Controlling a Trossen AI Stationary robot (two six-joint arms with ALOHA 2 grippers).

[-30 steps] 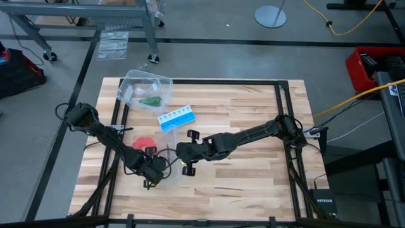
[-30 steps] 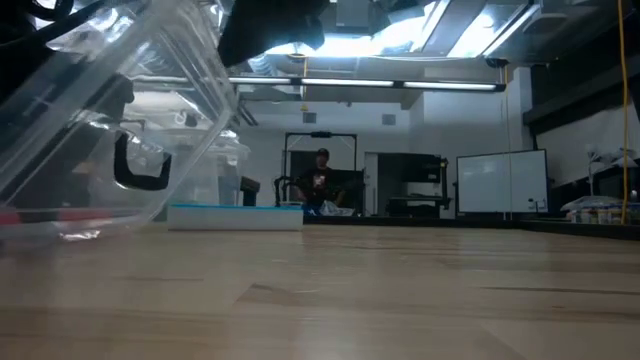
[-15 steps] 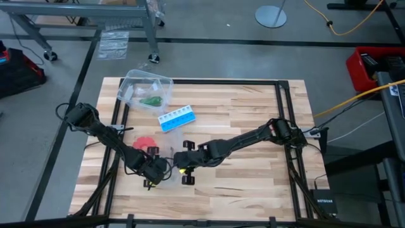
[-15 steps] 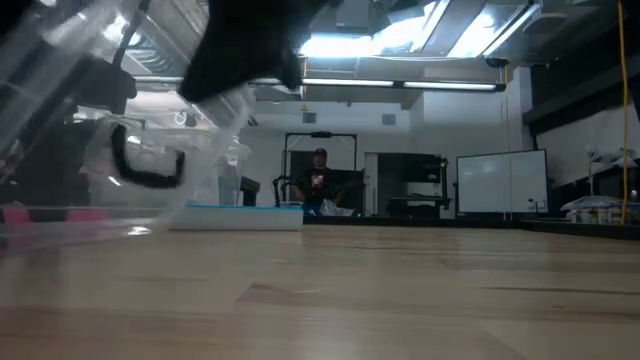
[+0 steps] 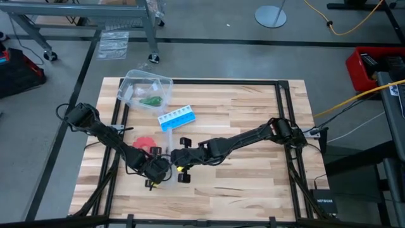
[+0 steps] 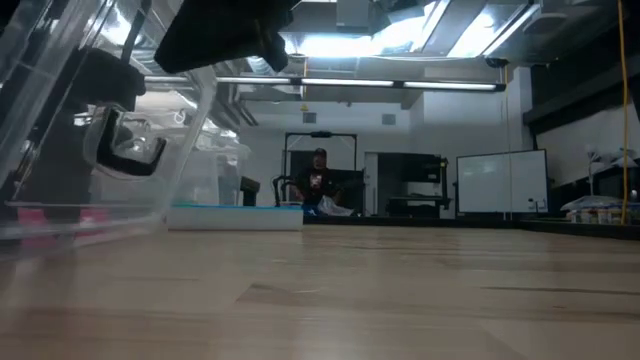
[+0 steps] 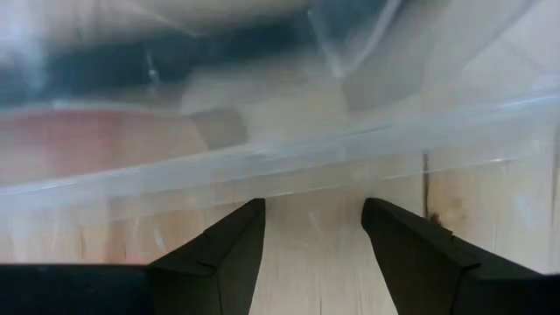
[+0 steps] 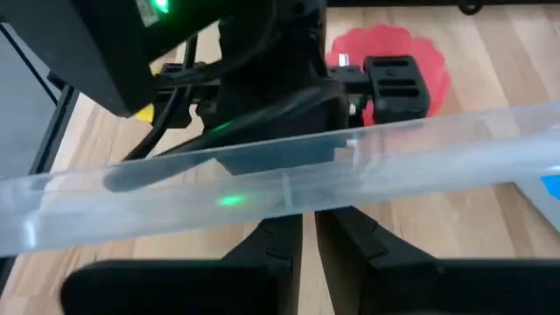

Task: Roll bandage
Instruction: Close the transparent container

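The dark green bandage [image 5: 150, 100] lies as a small bundle on the bottom of an open clear container [image 5: 134, 81] at the table's far left; no gripper is near it. Near the table's front left, my right gripper [image 8: 308, 219] is shut on a second clear plastic piece [image 6: 100, 150], a tub or a lid. My left gripper [image 7: 311, 210] points down right beside it with its fingers open. The clear rim [image 7: 289, 149] crosses just ahead of their tips, and I cannot tell whether they touch it. In the high view the two grippers [image 5: 154, 172] [image 5: 174, 161] nearly meet. My right gripper pinches the rim of the clear plastic piece [image 8: 289, 188] between its two fingers. The fingers come slanting down from the table's right side and lie across the rim. The piece's lower part [image 6: 70, 225] sits on the table top.
A red round disc [image 5: 144, 140] lies on the table just beyond my left gripper. A blue-and-white pill box [image 5: 176, 119] lies farther back. A black frame runs around the table's edges [image 5: 278, 95]. The right half of the wooden top [image 5: 253, 177] holds only my right arm.
My right gripper has moved toward the table's left edge, closer to my left gripper, and has tipped further down, staying shut on the clear piece. In the low view the clear piece has shifted left with it and its wall stands steeper.
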